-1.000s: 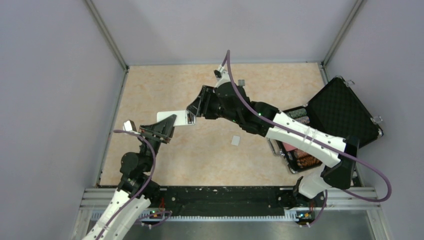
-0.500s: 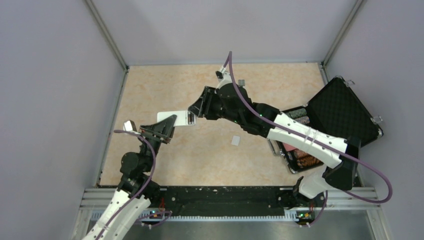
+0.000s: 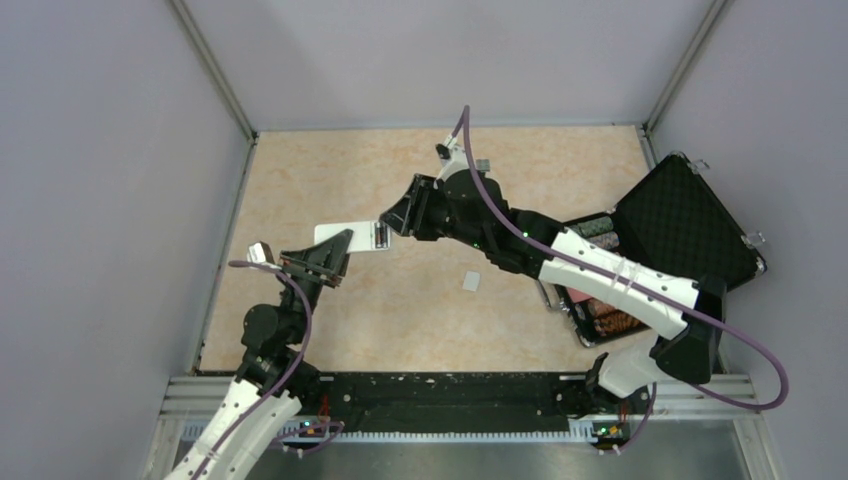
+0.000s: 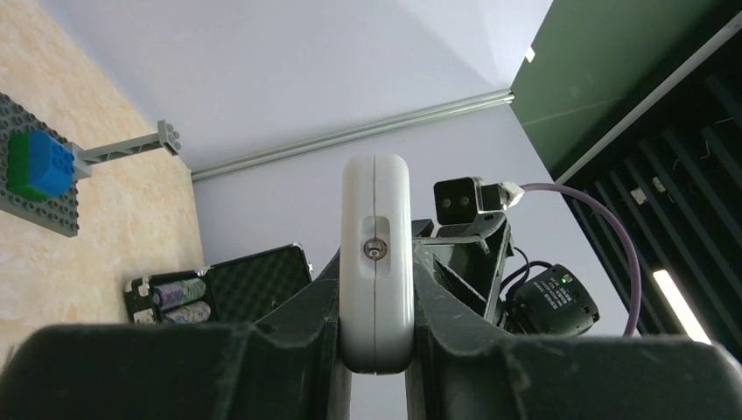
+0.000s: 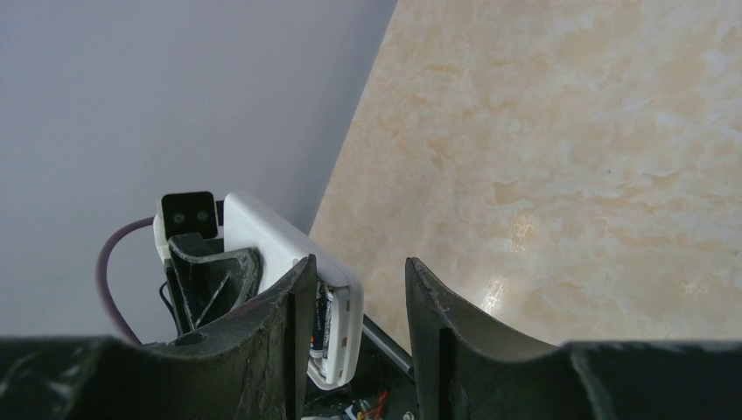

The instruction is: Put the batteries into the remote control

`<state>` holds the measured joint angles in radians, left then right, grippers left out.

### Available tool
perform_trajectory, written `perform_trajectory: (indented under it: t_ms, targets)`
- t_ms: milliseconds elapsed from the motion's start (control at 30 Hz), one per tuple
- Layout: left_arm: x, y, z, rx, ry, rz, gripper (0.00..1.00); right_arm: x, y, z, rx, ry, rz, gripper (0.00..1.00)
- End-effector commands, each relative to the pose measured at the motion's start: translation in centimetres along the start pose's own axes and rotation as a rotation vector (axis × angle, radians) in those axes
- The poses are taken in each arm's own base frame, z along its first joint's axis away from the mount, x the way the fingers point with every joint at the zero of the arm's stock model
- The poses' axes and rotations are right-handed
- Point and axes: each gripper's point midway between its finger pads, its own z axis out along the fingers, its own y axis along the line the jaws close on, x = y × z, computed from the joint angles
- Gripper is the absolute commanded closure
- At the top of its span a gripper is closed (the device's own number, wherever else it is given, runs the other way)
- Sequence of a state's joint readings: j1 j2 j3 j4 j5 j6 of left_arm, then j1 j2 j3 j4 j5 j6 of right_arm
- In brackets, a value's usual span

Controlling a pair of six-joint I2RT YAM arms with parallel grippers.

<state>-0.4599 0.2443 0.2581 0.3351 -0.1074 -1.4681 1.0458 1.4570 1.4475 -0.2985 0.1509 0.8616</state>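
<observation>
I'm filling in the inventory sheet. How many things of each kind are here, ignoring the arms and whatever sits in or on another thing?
White rectangular remote control: 1
Small pale flat rectangular piece: 1
Grey studded plate: 1
Open black case: 1
Total: 4

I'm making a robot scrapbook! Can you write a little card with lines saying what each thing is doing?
left gripper: shut on the remote, gripping its flat sides
right gripper: open, at the remote's end
batteries: two seem to sit in the remote's open slot
white piece: flat on the table, untouched
case: open, on the right side
</observation>
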Motion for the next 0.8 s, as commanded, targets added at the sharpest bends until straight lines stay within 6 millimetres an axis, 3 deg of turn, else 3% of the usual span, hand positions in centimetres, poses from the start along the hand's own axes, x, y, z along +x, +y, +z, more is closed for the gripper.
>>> perform_trajectory:
  t_ms: [0,367,467,600,767]
  targets:
    - [-1.1,-3.9,-0.1,0.131,-0.049,-0.043,1.00,1.2,-0.1,-0.4,-0.031,0.049,-0.053,0.59]
    - [-1.0,-3.7,0.0,0.099,-0.042,-0.012,1.00,1.4,-0.8,-0.8,-0.042,0.037,-0.129,0.59]
    - [-0.6,-3.0,0.0,0.056,-0.024,0.023,1.00,-0.2,-0.1,-1.5,-0.036,-0.002,-0.159,0.50]
    - [-0.4,-2.2,-0.1,0.000,-0.007,0.052,1.00,-3.2,1.1,-3.2,-0.015,-0.068,-0.209,0.31]
    - [-0.1,-1.5,-0.2,-0.038,0.012,0.071,1.00,-5.4,1.8,-5.0,-0.014,-0.112,-0.295,0.23]
